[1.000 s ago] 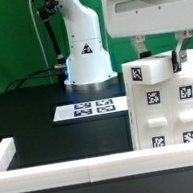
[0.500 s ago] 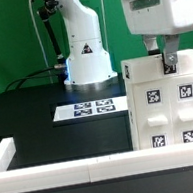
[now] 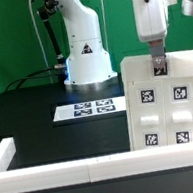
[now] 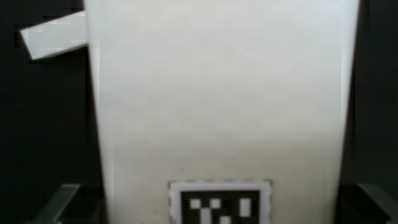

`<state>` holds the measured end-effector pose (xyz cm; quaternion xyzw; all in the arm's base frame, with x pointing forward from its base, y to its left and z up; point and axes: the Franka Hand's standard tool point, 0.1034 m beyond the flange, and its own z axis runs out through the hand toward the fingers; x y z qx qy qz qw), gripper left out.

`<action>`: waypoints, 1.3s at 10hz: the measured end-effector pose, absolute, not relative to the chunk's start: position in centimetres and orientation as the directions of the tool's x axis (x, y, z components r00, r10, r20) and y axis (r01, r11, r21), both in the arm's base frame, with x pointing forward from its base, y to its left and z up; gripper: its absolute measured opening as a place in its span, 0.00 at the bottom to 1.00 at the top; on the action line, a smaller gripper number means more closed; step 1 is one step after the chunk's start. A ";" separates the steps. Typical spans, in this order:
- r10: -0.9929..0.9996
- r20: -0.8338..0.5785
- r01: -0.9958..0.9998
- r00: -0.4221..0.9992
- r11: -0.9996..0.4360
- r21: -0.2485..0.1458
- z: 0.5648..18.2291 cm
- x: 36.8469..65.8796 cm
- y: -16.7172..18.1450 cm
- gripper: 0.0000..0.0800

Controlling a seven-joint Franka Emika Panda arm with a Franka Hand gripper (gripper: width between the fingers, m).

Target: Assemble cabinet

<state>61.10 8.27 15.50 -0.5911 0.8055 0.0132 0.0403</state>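
**Cabinet's top block turned into line, pincer at its top edge**

Since a second ago the cabinet's top block has turned into line with its flat tagged face, and the arm has rotated above it. Nearest you runs the low border rail (image 3: 66, 173); behind it the cabinet stands upright on the bench (image 3: 50, 137), at the exterior view's right. Pincer (image 3: 160, 66) clamps its top edge, fingers either side in the wrist view. Judge it light, rigid, smooth plastic: slippery, so grip across the wall. Marker board (image 3: 89, 109) lies beyond.

Green backdrop behind a black work table

A green wall (image 3: 9, 37) fills the upper left of the frame; the black table (image 3: 37, 119) carries the marker board (image 3: 88, 109) at centre, with a low white border rail (image 3: 56, 175) along the bottom edge.
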 end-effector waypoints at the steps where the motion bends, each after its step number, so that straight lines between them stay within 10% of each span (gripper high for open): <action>1: -0.945 -0.090 -0.948 -0.315 0.318 -0.023 15.5 61.1 8.2 0.69; 4: -0.955 -0.093 -0.958 -0.280 0.284 -0.027 15.5 61.1 8.3 0.69; 5: -0.956 -0.111 -0.961 -0.271 0.276 -0.031 16.0 61.3 8.5 0.93; 7: -0.956 -0.130 -0.962 -0.264 0.271 -0.041 17.5 61.1 9.4 0.99; 13: -0.963 -0.138 -0.970 -0.230 0.238 -0.047 18.5 60.7 10.5 1.00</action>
